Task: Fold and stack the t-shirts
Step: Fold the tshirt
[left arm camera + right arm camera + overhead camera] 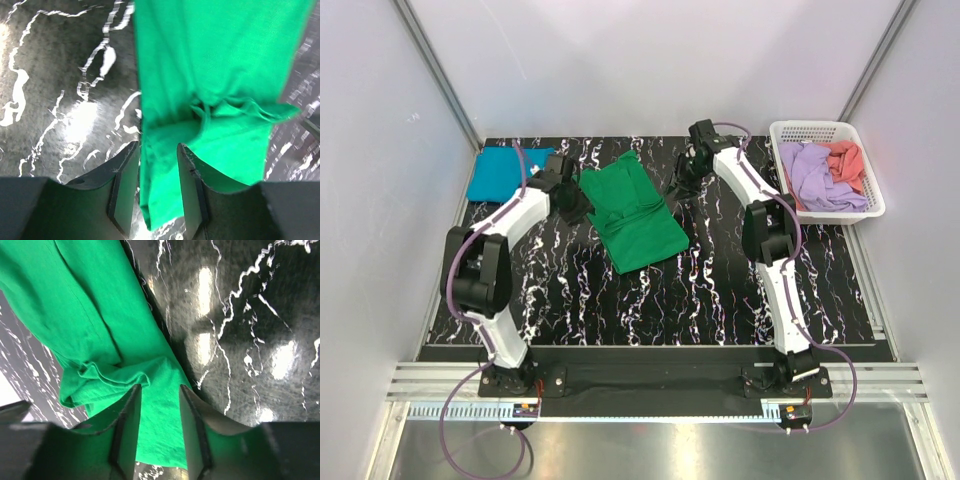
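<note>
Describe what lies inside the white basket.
The basket holds a crumpled lilac shirt and a coral shirt, touching each other. They cover most of its floor, so anything underneath cannot be seen.

My left arm (515, 215) angles far and right, elbow bent. My left gripper (159, 150) tips down, jaws parted. My right arm (738, 170) angles far and left. My right gripper (160, 390) tips down too, jaws parted. The two grippers sit well apart.
</note>
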`<action>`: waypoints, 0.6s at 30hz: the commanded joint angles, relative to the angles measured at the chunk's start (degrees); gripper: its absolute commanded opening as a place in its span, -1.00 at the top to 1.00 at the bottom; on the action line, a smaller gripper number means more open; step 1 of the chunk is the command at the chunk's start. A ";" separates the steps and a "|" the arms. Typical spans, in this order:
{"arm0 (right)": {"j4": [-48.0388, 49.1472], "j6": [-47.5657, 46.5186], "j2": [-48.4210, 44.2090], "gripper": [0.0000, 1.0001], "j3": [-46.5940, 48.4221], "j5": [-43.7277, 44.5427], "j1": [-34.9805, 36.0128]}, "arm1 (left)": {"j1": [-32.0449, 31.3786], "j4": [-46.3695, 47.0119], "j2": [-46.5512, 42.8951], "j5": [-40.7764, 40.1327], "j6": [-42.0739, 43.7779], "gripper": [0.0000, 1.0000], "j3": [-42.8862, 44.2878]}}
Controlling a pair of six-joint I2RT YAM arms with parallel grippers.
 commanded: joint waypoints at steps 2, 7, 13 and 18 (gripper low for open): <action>1.18 -2.98 -6.14 0.35 -2.45 -1.94 0.11 | -3.26 3.33 -5.20 3.05 4.84 0.27 -0.02; 1.97 -2.89 -6.49 0.73 -6.85 -2.47 0.20 | -7.39 5.29 -3.89 3.52 8.27 0.76 -1.44; 6.01 -1.40 -7.20 0.81 -10.99 -3.52 0.37 | -9.77 3.26 0.94 0.79 11.35 1.00 0.85; 6.81 -0.34 -5.97 0.80 -9.93 -4.67 1.07 | -9.77 2.91 3.32 -0.26 12.14 1.00 3.13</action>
